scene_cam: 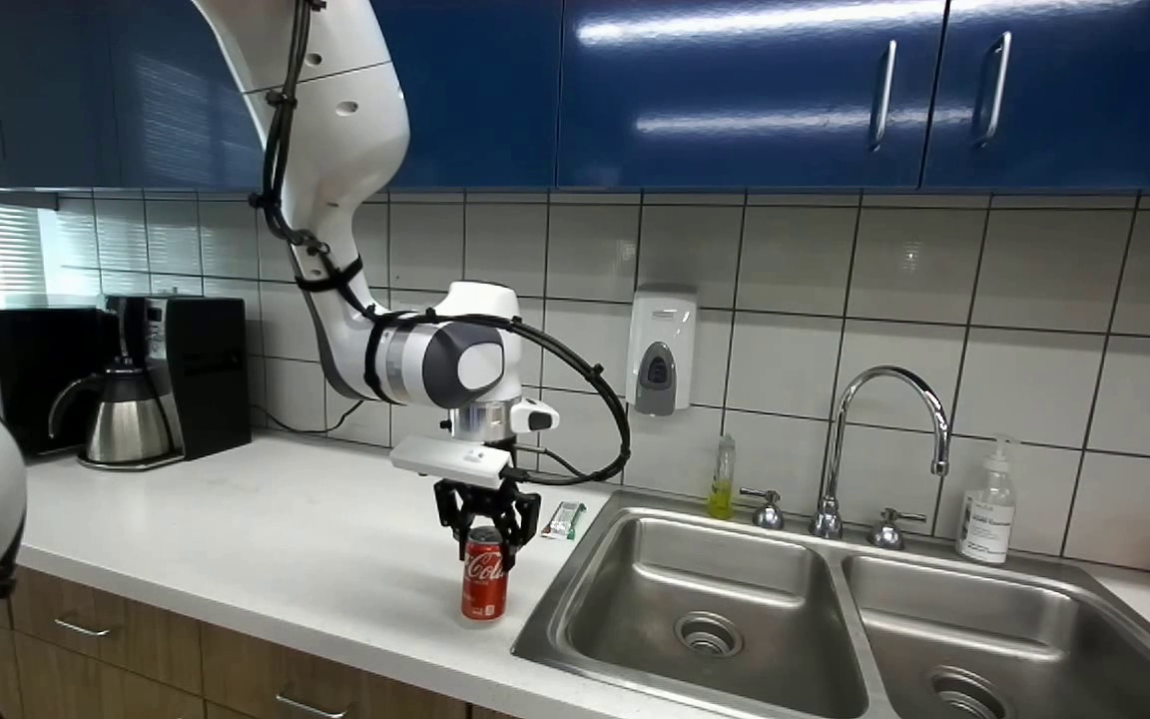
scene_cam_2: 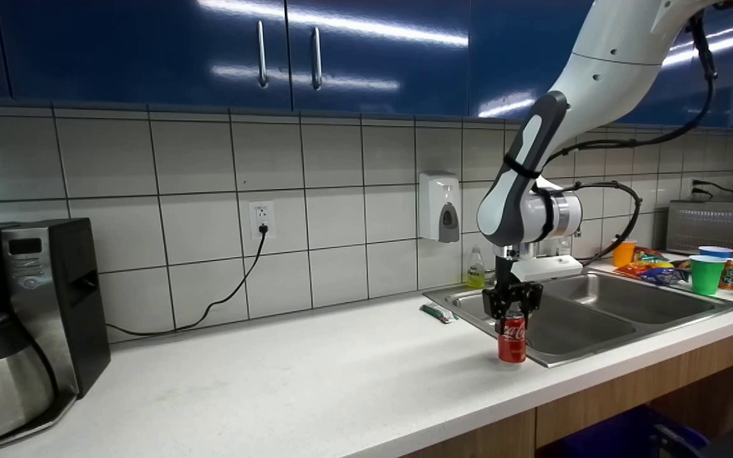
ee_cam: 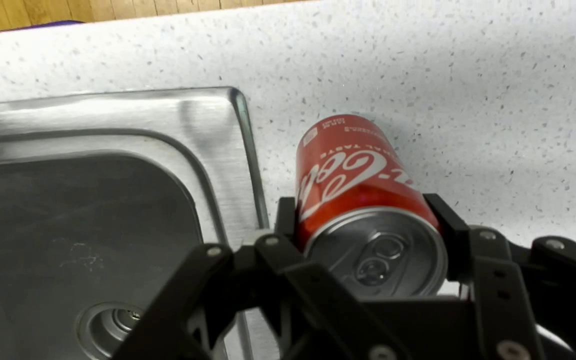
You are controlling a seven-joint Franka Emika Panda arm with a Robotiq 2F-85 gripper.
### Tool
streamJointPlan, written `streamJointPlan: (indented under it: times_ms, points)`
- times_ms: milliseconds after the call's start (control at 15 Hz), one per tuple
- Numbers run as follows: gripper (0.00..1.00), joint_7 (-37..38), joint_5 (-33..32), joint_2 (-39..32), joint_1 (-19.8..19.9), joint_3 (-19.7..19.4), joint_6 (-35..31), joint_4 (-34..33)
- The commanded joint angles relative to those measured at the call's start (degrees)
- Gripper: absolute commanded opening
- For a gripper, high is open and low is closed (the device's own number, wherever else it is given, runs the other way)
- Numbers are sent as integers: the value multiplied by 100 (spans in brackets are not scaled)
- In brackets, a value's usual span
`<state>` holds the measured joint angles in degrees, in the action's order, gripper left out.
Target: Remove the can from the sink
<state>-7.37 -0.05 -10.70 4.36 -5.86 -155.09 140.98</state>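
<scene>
The red can [scene_cam: 484, 591] with a silvery top is held upright at the white counter beside the sink, also seen in an exterior view [scene_cam_2: 511, 348]. The stainless-steel double sink [scene_cam: 547, 639] is just beside the can, and its corner shows in the wrist view [ee_cam: 215, 125]. My gripper [scene_cam: 486, 559] points straight down over the can. In the wrist view my gripper [ee_cam: 365, 220] has a black finger pad against each side of the can [ee_cam: 350, 170], near its top. The can's bottom is at the counter; whether it touches is hard to tell.
A wrapped bar [scene_cam: 563, 520] lies behind the can near the sink's corner. The chrome faucet [scene_cam: 840, 439], a green-yellow soap bottle [scene_cam: 722, 484] and a pump bottle [scene_cam: 987, 514] stand behind the basins. Cups [scene_cam_2: 706, 273] and snacks are beyond the sink. A coffee maker [scene_cam: 198, 374] stands farther along.
</scene>
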Motion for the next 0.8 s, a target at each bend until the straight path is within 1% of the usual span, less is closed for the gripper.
streamJointPlan:
  times_ms: [0,733]
  points:
    - [38,176,-203,98,-7,8,-40,74]
    - [38,298,-419,-36,-32,-33,-147,98]
